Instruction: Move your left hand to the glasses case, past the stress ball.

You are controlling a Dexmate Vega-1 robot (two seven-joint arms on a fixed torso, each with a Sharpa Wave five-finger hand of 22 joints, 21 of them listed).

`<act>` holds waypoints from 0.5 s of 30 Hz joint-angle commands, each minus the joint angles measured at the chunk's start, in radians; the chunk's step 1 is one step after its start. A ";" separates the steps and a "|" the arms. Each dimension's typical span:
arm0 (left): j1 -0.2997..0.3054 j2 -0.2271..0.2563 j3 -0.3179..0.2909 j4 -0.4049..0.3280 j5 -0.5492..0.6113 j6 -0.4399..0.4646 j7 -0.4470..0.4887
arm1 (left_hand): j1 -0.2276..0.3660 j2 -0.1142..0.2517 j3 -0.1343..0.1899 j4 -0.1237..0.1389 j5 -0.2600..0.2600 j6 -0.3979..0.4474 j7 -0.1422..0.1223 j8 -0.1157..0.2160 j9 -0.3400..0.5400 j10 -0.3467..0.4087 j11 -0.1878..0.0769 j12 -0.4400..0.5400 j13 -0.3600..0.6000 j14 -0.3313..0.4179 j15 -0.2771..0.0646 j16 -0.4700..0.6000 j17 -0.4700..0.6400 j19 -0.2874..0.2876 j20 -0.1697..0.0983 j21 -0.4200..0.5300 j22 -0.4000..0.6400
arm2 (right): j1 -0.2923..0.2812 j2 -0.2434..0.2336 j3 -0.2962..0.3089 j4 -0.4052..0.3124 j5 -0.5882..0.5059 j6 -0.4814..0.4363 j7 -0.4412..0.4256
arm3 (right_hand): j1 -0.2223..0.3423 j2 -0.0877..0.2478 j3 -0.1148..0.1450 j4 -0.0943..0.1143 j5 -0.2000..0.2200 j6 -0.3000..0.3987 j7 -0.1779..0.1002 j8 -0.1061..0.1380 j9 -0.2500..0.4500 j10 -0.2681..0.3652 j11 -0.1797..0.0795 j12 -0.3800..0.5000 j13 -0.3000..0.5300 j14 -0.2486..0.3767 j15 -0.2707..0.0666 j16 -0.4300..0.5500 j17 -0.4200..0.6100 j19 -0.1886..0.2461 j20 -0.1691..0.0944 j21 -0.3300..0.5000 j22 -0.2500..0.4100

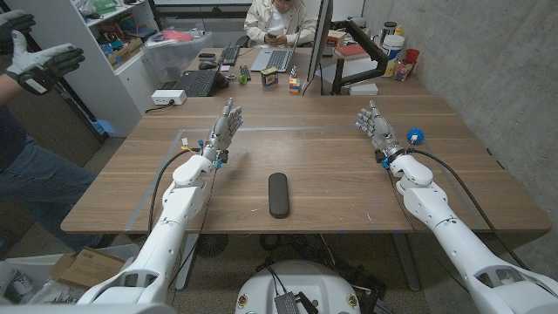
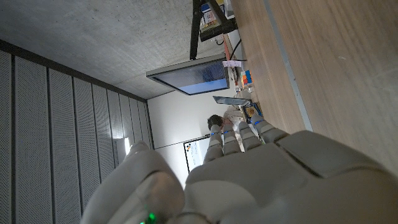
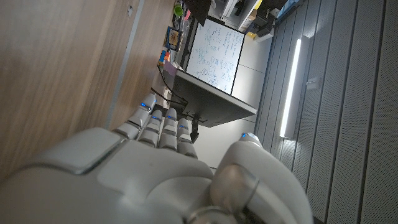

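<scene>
**Left hand poised, glasses case lying ahead of the robot**

Nearest the robot, a dark, elongated, rounded glasses case [image 1: 278, 194] is seen lying on the wooden counter [image 1: 331, 166], close to the front edge and roughly on the centre line between the two arms. Its long axis is set almost straight away from the robot, with the far end tilted very slightly to the robot's left.

A little farther back, the white left hand [image 1: 223, 129] is held level over the counter's left half, fingers extended forward and slightly spread; nothing is gripped by it. From this hand the case lies toward the robot's right and nearer to the robot, so the coming reach is judged to be a diagonal one, inward and back. The left hand is judged somewhat nearer to the case than the right.

At about the same depth on the opposite side, the white right hand [image 1: 376, 127] is likewise raised with fingers apart and nothing held. Just beside it, toward the counter's right edge, a small blue spiky ball [image 1: 414, 136] is seen, taken to be the stress ball. It lies on the far side of the case from the left hand, so it is not plainly on the direct path; whether the route must be bent toward it cannot be told.

Beyond the counter, a cluttered desk with laptops [image 1: 277, 59] and a seated person [image 1: 279, 22] are visible, and a gloved person's hand [image 1: 39, 61] is seen at the left edge.
</scene>
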 commanded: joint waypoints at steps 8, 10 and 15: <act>0.000 -0.145 -0.158 -0.031 0.184 0.043 -0.120 | 0.012 0.001 -0.005 0.004 0.001 0.008 0.001 0.003 0.005 0.007 0.001 0.003 0.004 -0.003 0.004 0.003 0.001 -0.007 0.000 0.000 0.001 | -0.014 0.084 0.101 -0.007 -0.094 -0.033 0.059 | 0.007 0.000 -0.003 0.006 0.002 0.010 -0.003 0.007 0.004 0.008 0.000 0.003 0.002 0.007 0.000 0.005 0.001 0.012 0.004 -0.010 0.005; 0.002 -0.151 -0.165 -0.037 0.194 0.046 -0.124 | 0.012 0.002 -0.006 0.004 0.001 0.008 0.001 0.003 0.005 0.006 0.001 0.002 0.004 -0.004 0.004 0.003 0.002 -0.006 0.000 -0.001 0.001 | -0.014 0.088 0.106 -0.007 -0.099 -0.034 0.062 | 0.007 0.000 -0.003 0.006 0.002 0.011 -0.004 0.007 0.004 0.008 0.000 0.003 0.002 0.008 0.000 0.005 0.001 0.012 0.004 -0.011 0.005; 0.006 -0.162 -0.178 -0.046 0.209 0.052 -0.141 | 0.013 0.003 -0.007 0.003 0.000 0.007 0.000 0.002 0.005 0.006 0.005 0.002 0.005 -0.004 0.004 0.003 0.002 -0.009 0.007 -0.002 0.002 | -0.013 0.100 0.117 -0.005 -0.109 -0.035 0.069 | 0.007 0.000 -0.003 0.005 0.001 0.011 -0.005 0.007 0.004 0.009 0.000 0.003 0.002 0.008 0.001 0.005 0.001 0.014 0.005 -0.013 0.006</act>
